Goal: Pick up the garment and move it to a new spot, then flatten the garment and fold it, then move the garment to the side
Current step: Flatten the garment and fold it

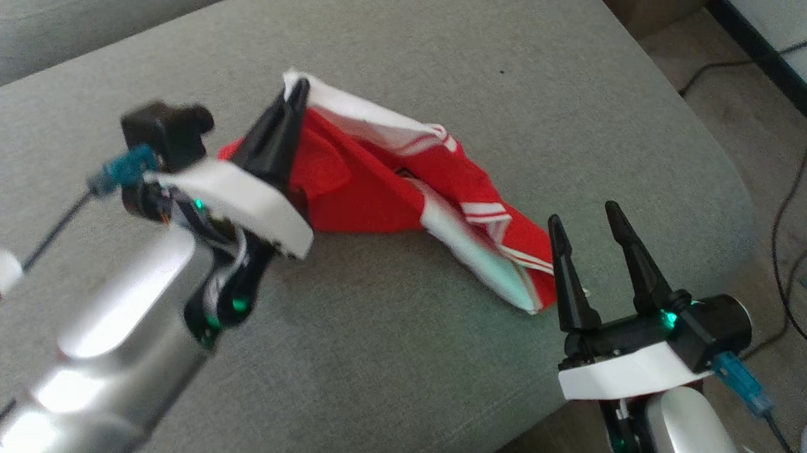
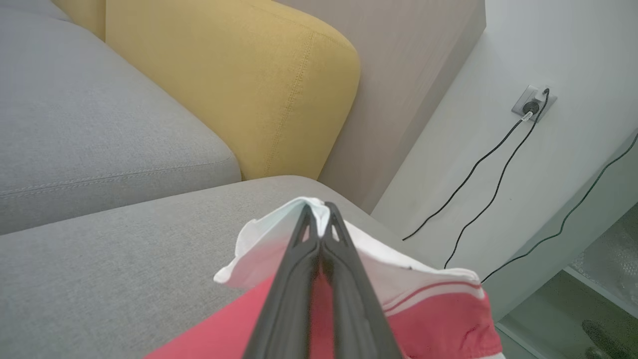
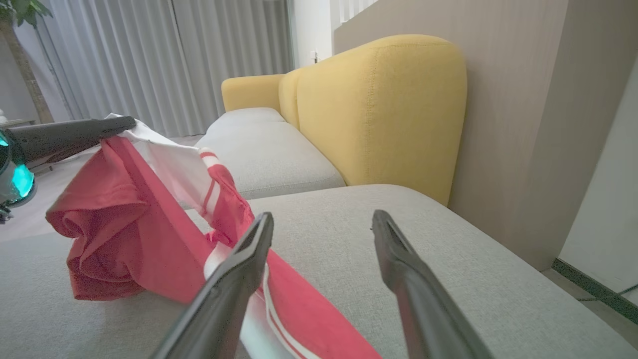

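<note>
The left claw (image 1: 299, 90) is clamped on the garment (image 1: 371, 183). Its two fingers are pressed together on a white edge at the cloth's far left end. That end is pulled up into a peak, and the cloth hangs from it toward the seat cushion (image 1: 419, 61). The left wrist view shows the same pinch, with the white edge folded over the tips of the left claw (image 2: 316, 209).

The right claw (image 1: 582, 215) stands with its fingers wide apart and holds nothing. It is at the cushion's near right edge, just beside the garment's lower right end. In the right wrist view, one finger of the right claw (image 3: 323, 217) overlaps the striped part of the garment (image 3: 124, 219). Whether it touches the cloth cannot be told.

The garment runs from the middle of the cushion toward its near right edge.

In the head view, the blurred left wrist covers the cloth's left side. In the left wrist view, the garment (image 2: 438, 319) is cut off at the bottom edge and partly hidden by the fingers. It is too bunched to tell what kind of garment it is, and a small dark mark near its middle is unreadable.

It is red with white panels and thin red and white stripes, and it is crumpled into loose folds.
</note>
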Motion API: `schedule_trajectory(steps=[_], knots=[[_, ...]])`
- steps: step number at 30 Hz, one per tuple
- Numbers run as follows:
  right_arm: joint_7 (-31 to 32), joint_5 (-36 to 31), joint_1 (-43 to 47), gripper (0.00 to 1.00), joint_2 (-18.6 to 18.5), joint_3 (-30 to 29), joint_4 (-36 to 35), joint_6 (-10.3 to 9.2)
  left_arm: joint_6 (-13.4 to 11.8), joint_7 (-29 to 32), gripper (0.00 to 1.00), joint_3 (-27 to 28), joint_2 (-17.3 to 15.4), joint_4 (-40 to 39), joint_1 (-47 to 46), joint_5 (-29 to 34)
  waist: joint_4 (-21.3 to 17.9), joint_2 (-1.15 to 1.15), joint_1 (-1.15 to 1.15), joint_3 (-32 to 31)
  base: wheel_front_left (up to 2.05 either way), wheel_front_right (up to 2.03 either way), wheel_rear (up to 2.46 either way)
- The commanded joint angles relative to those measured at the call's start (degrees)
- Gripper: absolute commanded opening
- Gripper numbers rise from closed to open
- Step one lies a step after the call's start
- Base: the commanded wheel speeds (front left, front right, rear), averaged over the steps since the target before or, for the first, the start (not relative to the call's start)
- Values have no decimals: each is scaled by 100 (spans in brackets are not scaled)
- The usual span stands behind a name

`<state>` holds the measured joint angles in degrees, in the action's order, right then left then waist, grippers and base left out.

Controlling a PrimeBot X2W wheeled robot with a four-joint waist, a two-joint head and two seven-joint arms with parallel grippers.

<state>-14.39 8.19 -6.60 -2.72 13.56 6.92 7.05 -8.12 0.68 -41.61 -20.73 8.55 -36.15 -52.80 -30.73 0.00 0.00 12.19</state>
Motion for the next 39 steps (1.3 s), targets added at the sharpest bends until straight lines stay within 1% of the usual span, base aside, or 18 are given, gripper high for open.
schedule_trajectory(steps=[1,5,9,10,11,12,15,17,21,23,25,28,34,38,39], knots=[[-61,36,-162,100,-16,114,-211,44,3,61,0,260,-137,-96,-306,-57,-90,0,0,107,0,0,0],[-61,129,-146,100,-16,60,-317,44,49,348,0,272,-128,533,-884,-14,-136,0,0,309,0,0,0],[-61,184,-152,100,-16,60,-388,44,218,427,0,83,128,1388,-1251,87,-155,0,0,490,0,0,0],[-61,189,-156,100,-16,62,-401,44,268,382,3,42,216,1594,-1313,114,-156,0,0,521,0,0,0],[-61,192,-159,100,-16,62,-411,44,316,301,41,15,315,1784,-1367,137,-155,0,0,546,0,0,0],[-61,193,-162,100,-16,60,-420,44,362,197,100,0,415,1956,-1415,156,-153,0,0,569,0,0,0],[-61,189,-169,100,-16,47,-435,44,521,-69,100,-36,677,2378,-1487,163,-143,0,0,596,0,0,0],[-61,173,-174,100,-16,42,-428,44,617,-186,100,-66,770,2574,-1512,174,-131,0,0,597,0,0,0],[-61,143,-196,100,-16,84,-375,44,694,-468,100,-116,766,2667,-1483,287,-99,0,0,546,0,0,0],[-61,137,-214,100,-16,123,-326,44,683,-585,100,-85,659,2449,-1283,261,-71,0,0,475,0,0,0],[-61,127,-221,100,-16,168,-286,44,623,-607,100,-59,522,2183,-1075,233,-50,0,0,417,0,0,0],[-61,94,-215,100,-16,178,-241,44,445,-599,100,-23,301,1608,-735,205,48,0,0,357,0,0,0],[-61,22,-240,100,-16,145,-223,44,-36,-240,100,-203,-257,502,-110,380,242,0,0,323,0,0,0],[-61,1,-278,100,-16,163,-217,44,-285,31,100,-336,-511,-56,161,461,277,0,0,345,0,0,0],[-61,1,-278,100,-16,163,-217,44,-285,31,100,-336,-511,-56,161,461,277,0,0,345,0,0,0]])
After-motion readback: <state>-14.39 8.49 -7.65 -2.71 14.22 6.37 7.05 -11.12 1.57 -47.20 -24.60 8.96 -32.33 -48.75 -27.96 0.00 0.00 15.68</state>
